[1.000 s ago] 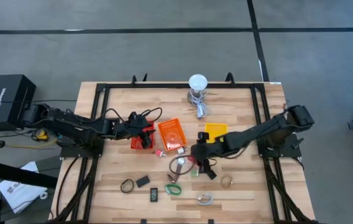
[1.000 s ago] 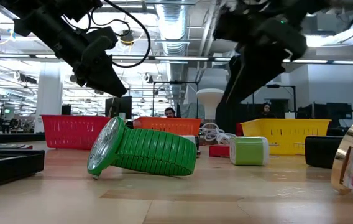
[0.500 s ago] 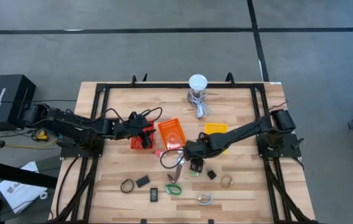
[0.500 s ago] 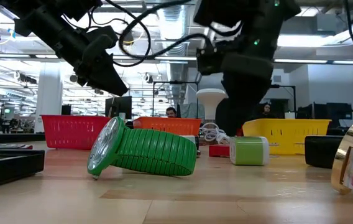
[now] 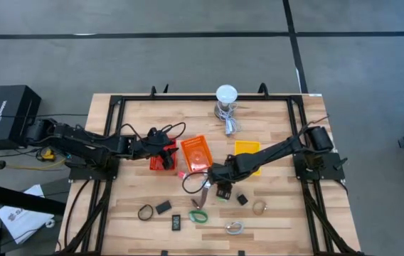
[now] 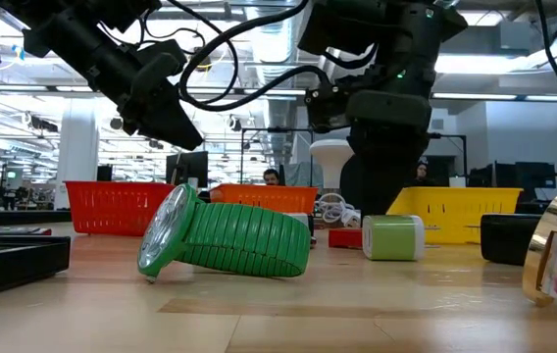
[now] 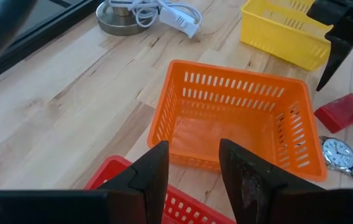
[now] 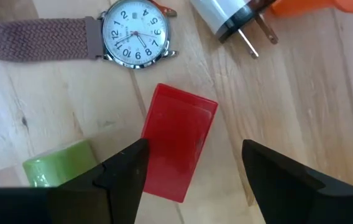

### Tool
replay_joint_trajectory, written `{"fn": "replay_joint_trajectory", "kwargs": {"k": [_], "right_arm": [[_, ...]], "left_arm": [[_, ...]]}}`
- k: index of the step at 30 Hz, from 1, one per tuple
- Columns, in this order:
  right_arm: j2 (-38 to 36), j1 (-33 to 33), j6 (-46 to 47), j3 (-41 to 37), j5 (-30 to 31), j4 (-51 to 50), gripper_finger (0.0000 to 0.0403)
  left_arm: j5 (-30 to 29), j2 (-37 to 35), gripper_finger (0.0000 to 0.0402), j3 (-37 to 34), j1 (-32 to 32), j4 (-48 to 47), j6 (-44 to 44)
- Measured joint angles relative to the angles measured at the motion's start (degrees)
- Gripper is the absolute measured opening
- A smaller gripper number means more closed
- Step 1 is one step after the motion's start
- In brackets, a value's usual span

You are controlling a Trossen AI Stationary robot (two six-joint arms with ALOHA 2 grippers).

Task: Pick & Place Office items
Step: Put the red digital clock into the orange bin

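Now the right gripper (image 8: 192,168) hangs low over the surface with its fingers spread wide and nothing between them, straddling a red block (image 8: 178,149) that lies flat on the wood. Judging by that, the step in hand is the approach to a pick: the block is framed but not yet gripped. Just beside the block lie a green block (image 8: 58,165) and a watch (image 8: 133,38) with a brown woven strap, and a white plug (image 8: 226,18) rests a little beyond the block.

From above, all of this sits just in front of the orange basket (image 5: 196,153), with the yellow basket (image 5: 247,149) to its right and the red basket (image 5: 161,162) to its left. The next move calls for a short drop so the fingers pass down either side of the block, then a close across its narrow width without catching the green block.

The left gripper (image 7: 192,180) waits over the red basket's rim, facing the orange basket, fingers partly open and empty. Other items, among them a green band (image 5: 199,216), lie farther in front of the orange basket.
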Motion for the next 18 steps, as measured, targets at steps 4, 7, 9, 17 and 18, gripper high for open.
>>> {"fn": "replay_joint_trajectory", "kwargs": {"k": [4,7,9,17,18], "right_arm": [[-1.31,-0.27,1.22,-0.07,-0.12,-0.27,0.0250],[-1.72,-0.20,1.29,-0.05,-0.13,0.26,0.0250],[-1.70,-0.20,1.67,-0.07,-0.32,0.32,0.0250],[1.08,-0.27,5.33,0.06,-2.26,1.53,0.0250],[1.27,-0.27,5.37,-0.14,-2.47,1.19,0.0250]], "left_arm": [[0.00,0.00,0.0135,0.00,0.00,0.07,0.00],[0.00,0.00,0.0135,0.00,0.00,0.17,0.00],[0.00,0.00,0.0135,0.00,0.00,0.15,0.00],[0.00,0.00,0.0135,0.00,0.00,0.15,0.00],[0.00,0.00,0.0135,0.00,0.00,0.15,0.00]]}}
